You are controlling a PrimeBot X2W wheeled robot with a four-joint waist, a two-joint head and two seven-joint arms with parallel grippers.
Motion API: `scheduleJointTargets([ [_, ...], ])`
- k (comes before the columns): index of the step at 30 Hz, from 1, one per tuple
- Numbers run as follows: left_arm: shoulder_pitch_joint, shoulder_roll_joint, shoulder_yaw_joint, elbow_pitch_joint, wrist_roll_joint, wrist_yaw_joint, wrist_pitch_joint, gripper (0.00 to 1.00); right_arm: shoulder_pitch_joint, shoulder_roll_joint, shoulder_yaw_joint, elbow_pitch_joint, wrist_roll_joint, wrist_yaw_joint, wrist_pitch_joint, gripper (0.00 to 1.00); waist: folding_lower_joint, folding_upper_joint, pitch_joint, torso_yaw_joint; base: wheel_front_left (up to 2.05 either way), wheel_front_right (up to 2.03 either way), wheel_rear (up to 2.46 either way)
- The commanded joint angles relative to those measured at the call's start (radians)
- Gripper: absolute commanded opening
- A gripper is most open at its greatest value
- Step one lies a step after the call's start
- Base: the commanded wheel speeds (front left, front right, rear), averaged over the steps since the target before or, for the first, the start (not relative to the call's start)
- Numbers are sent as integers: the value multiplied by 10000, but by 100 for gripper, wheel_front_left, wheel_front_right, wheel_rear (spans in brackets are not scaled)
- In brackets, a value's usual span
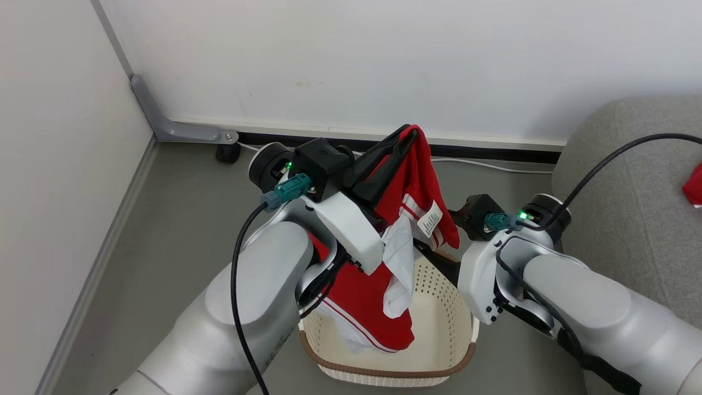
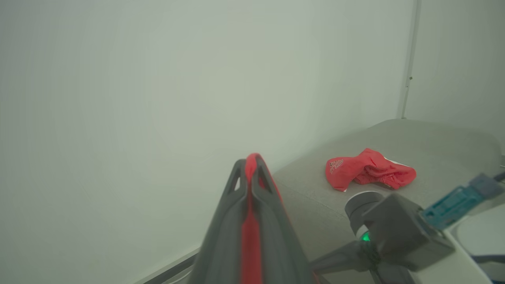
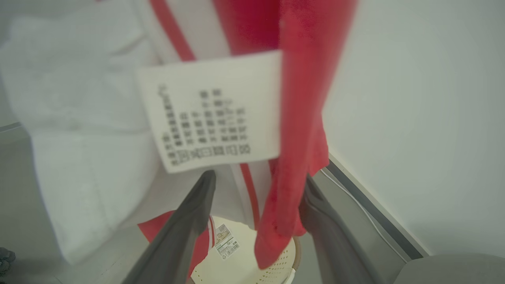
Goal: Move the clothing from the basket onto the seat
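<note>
By the left end effector (image 1: 407,137), clamped tight, one red clothing item (image 1: 362,296) is held hanging over the single basket (image 1: 384,374), a strip of it being flanked by the parted right end effector (image 3: 258,185), while a second red garment (image 2: 369,170) is seen lying on the seat (image 2: 434,150).

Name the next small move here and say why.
Probably close the right gripper: its open fingers flank a hanging red fold of the clothing. The left gripper pinches the top, but the lower end hangs inside the basket; a second grip would help carry it to the seat.
</note>
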State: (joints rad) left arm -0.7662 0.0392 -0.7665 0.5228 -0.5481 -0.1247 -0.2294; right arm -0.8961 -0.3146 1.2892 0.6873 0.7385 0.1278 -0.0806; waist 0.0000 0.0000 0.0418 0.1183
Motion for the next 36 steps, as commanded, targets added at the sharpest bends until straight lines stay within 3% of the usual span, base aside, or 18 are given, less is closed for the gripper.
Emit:
scheduleJointTargets([
  [1,-554,117,259,-316,-79,90,-102,0,34,64,-92,111,-70,29,-83,62,0,0,12,22,0,0,0],
  [2,-566,116,222,-330,-79,110,-103,0,7,143,-92,277,-66,29,-173,40,0,0,17,31,0,0,0],
  [3,-563,115,207,-343,-118,119,-106,0,-45,218,-91,449,-45,29,-343,6,0,0,22,33,0,0,0],
  [4,-565,115,182,-352,-133,133,-109,0,-60,294,-91,592,-73,29,-425,0,0,0,25,40,0,0,0],
  [14,-489,117,100,-262,-238,237,-164,0,-75,537,-91,1287,126,29,-1242,0,0,0,52,-142,0,0,0],
  [15,-472,122,100,-238,-238,238,-174,25,-96,528,-90,1322,137,29,-1310,0,0,0,57,-179,0,0,0],
  [16,-444,122,107,-216,-271,229,-183,97,-117,522,-90,1357,162,29,-1384,0,0,0,58,-216,0,0,0],
  [17,-437,132,67,-178,-266,216,-186,100,-135,518,-90,1387,204,29,-1449,0,0,0,66,-256,0,0,0],
  [27,-336,227,89,106,-221,173,-268,100,-415,408,-347,1614,631,29,-1798,0,0,0,130,-703,0,0,0],
  [36,-34,327,80,242,-188,83,-312,100,-4,-78,-2790,752,-345,29,-1809,0,0,0,118,-1562,0,0,0],
])
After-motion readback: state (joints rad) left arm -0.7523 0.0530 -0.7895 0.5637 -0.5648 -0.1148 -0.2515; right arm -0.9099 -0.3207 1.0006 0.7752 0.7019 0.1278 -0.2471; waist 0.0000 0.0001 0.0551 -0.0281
